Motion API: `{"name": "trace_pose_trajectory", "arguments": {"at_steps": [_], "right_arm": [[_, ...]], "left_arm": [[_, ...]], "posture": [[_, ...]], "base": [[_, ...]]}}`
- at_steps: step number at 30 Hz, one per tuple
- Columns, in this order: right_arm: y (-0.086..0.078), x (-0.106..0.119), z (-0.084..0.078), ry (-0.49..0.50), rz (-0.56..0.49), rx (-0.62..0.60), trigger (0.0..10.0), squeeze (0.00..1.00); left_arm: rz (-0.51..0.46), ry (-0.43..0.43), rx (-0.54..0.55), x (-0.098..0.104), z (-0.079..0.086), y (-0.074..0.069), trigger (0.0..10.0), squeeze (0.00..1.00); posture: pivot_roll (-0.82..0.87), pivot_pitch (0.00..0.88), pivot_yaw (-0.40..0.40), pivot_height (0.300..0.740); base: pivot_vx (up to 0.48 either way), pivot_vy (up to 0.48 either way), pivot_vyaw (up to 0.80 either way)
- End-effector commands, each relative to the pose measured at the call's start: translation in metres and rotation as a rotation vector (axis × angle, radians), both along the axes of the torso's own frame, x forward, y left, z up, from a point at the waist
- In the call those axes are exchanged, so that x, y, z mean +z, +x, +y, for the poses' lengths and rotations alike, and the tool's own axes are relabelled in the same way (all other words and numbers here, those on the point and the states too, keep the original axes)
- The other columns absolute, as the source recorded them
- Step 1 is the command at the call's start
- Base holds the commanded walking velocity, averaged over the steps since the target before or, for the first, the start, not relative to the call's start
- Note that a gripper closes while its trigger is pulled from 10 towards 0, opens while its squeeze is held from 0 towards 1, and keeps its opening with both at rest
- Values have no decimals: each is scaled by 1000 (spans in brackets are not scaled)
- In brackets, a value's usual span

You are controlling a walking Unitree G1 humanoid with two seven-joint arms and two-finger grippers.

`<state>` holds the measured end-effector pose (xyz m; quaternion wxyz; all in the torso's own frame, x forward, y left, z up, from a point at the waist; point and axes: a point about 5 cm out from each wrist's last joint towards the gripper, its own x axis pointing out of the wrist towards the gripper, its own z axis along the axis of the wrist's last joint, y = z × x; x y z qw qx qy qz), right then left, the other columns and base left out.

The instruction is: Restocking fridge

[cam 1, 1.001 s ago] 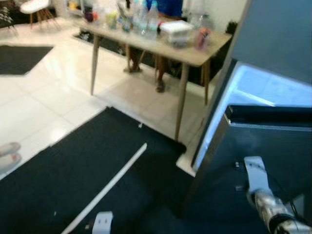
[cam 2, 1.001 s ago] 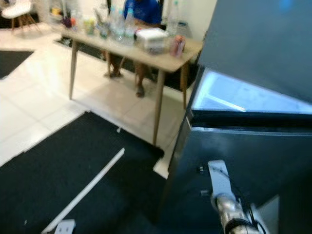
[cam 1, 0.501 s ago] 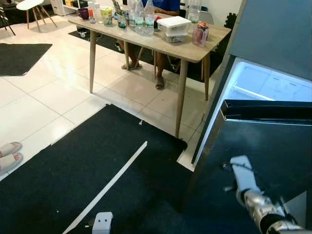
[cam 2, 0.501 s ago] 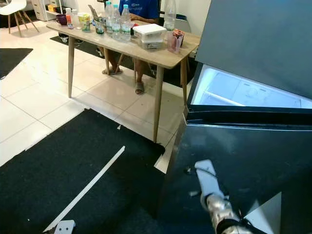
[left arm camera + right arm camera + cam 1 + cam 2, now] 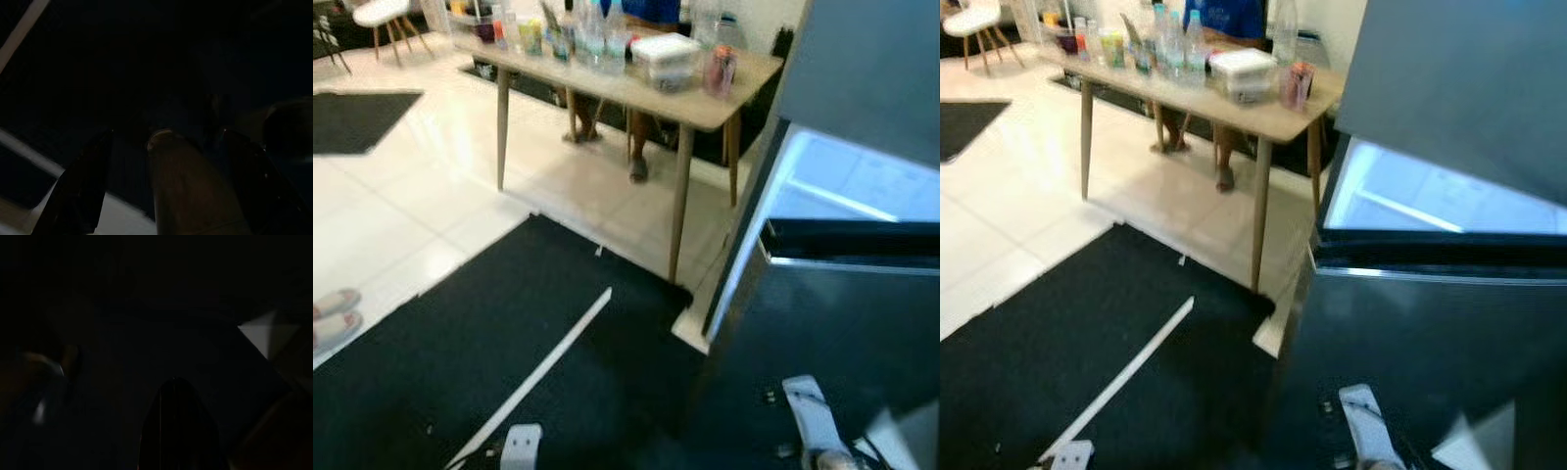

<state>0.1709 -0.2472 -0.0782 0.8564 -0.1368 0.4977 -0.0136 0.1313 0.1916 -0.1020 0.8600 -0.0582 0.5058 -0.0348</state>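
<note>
The dark fridge (image 5: 842, 323) stands at my right with its door (image 5: 1420, 343) swung open and the lit white inside (image 5: 842, 181) showing behind it. On the wooden table (image 5: 705, 106) ahead stand several bottles (image 5: 592, 29), a white lidded box (image 5: 666, 54) and a red can (image 5: 720, 69). My right arm (image 5: 808, 416) reaches low in front of the open door, its white wrist piece showing. A white part of my left arm (image 5: 519, 446) hangs low over the black mat. Both wrist views are very dark.
A black mat (image 5: 489, 352) with a white stripe (image 5: 548, 367) covers the floor before me, with white tiles (image 5: 401, 215) beyond. A person in blue (image 5: 1224, 15) sits behind the table. Two feet in sandals (image 5: 333, 318) are at the far left, and a white chair (image 5: 382, 15) far back.
My right arm has sunk lower in the picture along the fridge door. The head views have shifted a little and turned blurry.
</note>
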Motion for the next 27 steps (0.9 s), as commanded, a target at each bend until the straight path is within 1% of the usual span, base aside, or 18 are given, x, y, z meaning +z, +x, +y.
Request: {"name": "trace_pose_trajectory", "arguments": {"at_steps": [1,5,6,10,12,16,17,18,19,20,21,22,25,26,27], "right_arm": [[0,-1,4,6,2,1,10000,0],[-18,-8,1,2,51,-15,10000,0],[-18,-8,1,2,51,-15,10000,0],[-28,-12,0,4,77,-33,10000,0],[-30,-12,0,2,82,-35,10000,0],[-29,-12,0,6,70,-50,10000,0],[-25,-10,-1,5,54,-60,10000,0],[-15,-5,-6,0,10,-101,10000,0],[-11,-2,-8,-2,-8,-116,10000,0],[-11,-2,-8,-2,-8,-116,10000,0],[-5,1,-11,-13,-33,-132,10000,0],[-2,3,-13,-19,-41,-136,10000,0],[22,18,-22,-63,-114,-158,10000,0],[22,18,-22,-63,-114,-158,10000,0],[28,22,-24,-68,-134,-163,10000,0]], "left_arm": [[32,3,3,-3,1,-10,10000,0],[32,5,0,-3,1,-10,10000,0],[32,5,0,-3,1,-10,10000,0],[33,7,-4,-3,2,-10,10000,0],[33,8,-5,-3,2,-10,10000,0],[33,8,-4,-3,3,-10,10000,0],[33,8,1,-3,3,-10,10000,0],[35,5,25,-3,3,-11,10000,0],[36,4,33,-3,3,-11,10000,0],[36,4,33,-3,3,-11,10000,0],[36,5,33,-3,4,-10,10000,0],[36,5,30,-3,4,-10,10000,0],[29,-1,39,-3,3,-9,10000,0],[29,-1,39,-3,3,-9,10000,0],[29,-1,42,-3,3,-9,10000,0]], "posture": [[-51,0,-32,740],[-52,0,-30,740],[-52,0,-30,740],[-53,0,-29,740],[-52,0,-28,740],[-52,0,-27,740],[-52,0,-27,740],[-52,0,-25,740],[-52,0,-25,740],[-52,0,-25,740],[-49,0,-27,740],[-49,0,-27,740],[-46,0,-24,740],[-46,0,-24,740],[-46,0,-24,740]], "base": [[341,0,0],[338,0,0],[337,0,0],[342,0,0],[337,0,0],[334,0,0],[315,0,0],[0,0,0],[0,0,0],[0,0,0],[0,0,0],[0,0,0],[0,0,-740],[0,0,-731],[0,0,-731]]}}
